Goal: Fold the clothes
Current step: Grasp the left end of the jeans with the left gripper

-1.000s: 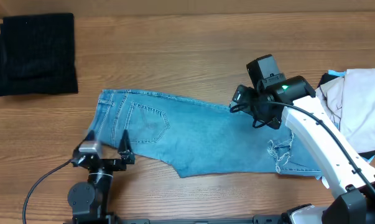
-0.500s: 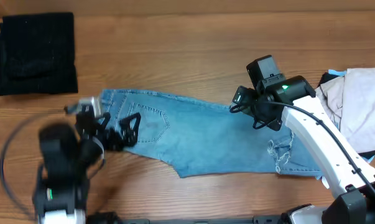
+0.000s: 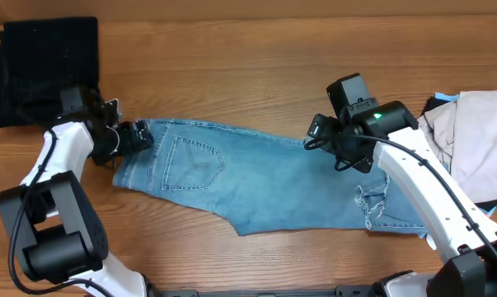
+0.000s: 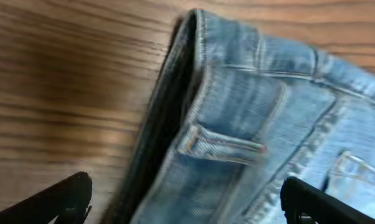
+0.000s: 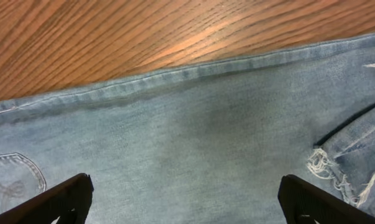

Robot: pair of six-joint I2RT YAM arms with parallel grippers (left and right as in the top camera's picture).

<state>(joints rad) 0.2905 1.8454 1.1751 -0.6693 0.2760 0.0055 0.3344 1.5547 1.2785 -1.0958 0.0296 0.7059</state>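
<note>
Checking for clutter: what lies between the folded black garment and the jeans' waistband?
Overhead view: only the left end effector over bare wooden table between black garment and jeans.

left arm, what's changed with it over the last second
The left gripper swung from the near side out to the waistband end of the jeans, jaws open, nothing gripped yet. The right gripper has not moved and is open over the leg. The jeans and the black garment lie as before.

no legible text, labels, brands or nos., possibly too small/blurred
</note>
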